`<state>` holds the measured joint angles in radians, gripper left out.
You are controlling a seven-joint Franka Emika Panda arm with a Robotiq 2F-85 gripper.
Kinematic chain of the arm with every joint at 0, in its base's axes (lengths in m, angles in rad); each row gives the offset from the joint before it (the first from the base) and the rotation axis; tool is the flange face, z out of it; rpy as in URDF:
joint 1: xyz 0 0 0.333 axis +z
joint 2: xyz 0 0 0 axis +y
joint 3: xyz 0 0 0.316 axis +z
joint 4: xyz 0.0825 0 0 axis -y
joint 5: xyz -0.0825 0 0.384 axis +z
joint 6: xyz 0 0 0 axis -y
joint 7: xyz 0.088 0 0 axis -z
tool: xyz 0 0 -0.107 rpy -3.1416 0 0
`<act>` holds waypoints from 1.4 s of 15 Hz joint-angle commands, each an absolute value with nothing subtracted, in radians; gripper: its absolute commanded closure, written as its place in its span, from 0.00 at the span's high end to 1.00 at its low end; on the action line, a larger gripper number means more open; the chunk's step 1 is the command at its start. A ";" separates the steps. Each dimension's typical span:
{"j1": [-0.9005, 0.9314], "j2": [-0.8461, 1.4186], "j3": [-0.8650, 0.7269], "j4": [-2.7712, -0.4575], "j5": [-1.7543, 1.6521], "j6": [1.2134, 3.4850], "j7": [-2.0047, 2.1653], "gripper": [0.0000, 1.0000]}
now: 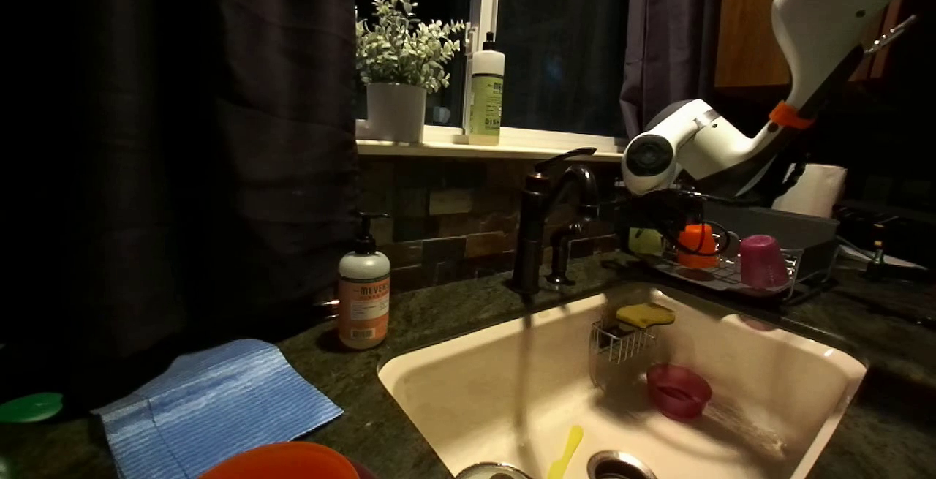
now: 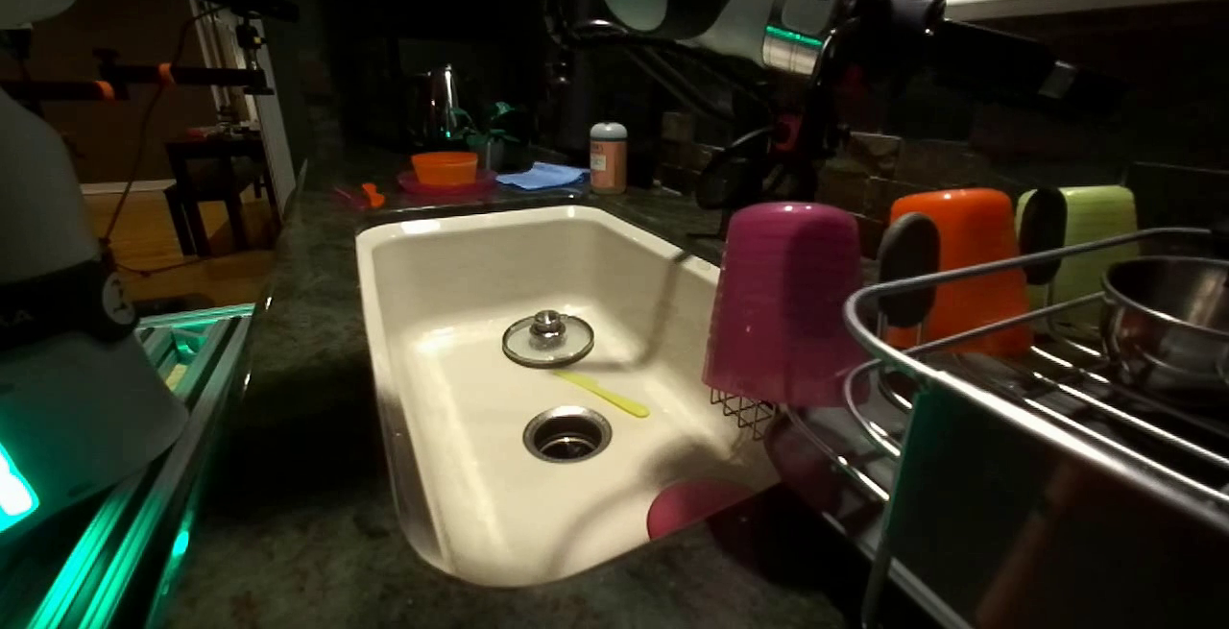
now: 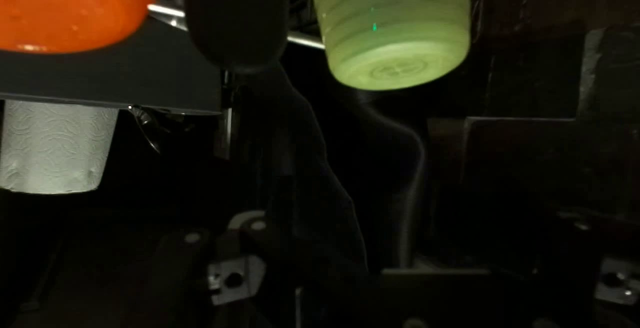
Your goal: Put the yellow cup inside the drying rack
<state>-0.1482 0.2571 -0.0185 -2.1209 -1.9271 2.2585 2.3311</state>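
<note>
The yellow cup (image 2: 1095, 226) is a plain yellow-green tumbler. It stands upside down at the back corner of the drying rack (image 2: 1018, 414), behind a grey-padded peg, and is partly hidden. An exterior view shows it (image 1: 643, 240) left of the orange cup, partly behind the arm. The wrist view stands upside down and shows the cup's closed base end (image 3: 395, 37). My gripper (image 3: 425, 278) is very dark there; its two side parts are far apart with nothing visible between them. In an exterior view the gripper (image 2: 1061, 82) is above the cup and apart from it.
An upside-down orange cup (image 2: 960, 254), a magenta cup (image 2: 787, 293) and a steel pot (image 2: 1171, 322) are in the rack. The faucet (image 1: 531, 230) and window ledge (image 1: 556, 144) are near the arm. The cream sink (image 2: 384, 370) lies beside the rack.
</note>
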 commanded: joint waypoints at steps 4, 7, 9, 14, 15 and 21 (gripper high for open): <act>-0.183 0.108 -0.061 -2.191 -1.673 2.561 1.907 1.00; -0.200 0.070 -0.099 -2.237 -1.527 2.661 1.670 1.00; -0.204 0.044 -0.118 -2.277 -1.430 2.690 1.514 1.00; -0.182 -0.036 -0.128 -2.344 -1.173 2.594 1.134 1.00; -0.177 -0.065 -0.127 -2.328 -1.126 2.557 1.061 1.00; -0.168 -0.179 -0.125 -2.254 -0.950 2.417 0.771 1.00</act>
<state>-0.1792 -0.1232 -0.1225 -2.2663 -1.0166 2.4822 0.8730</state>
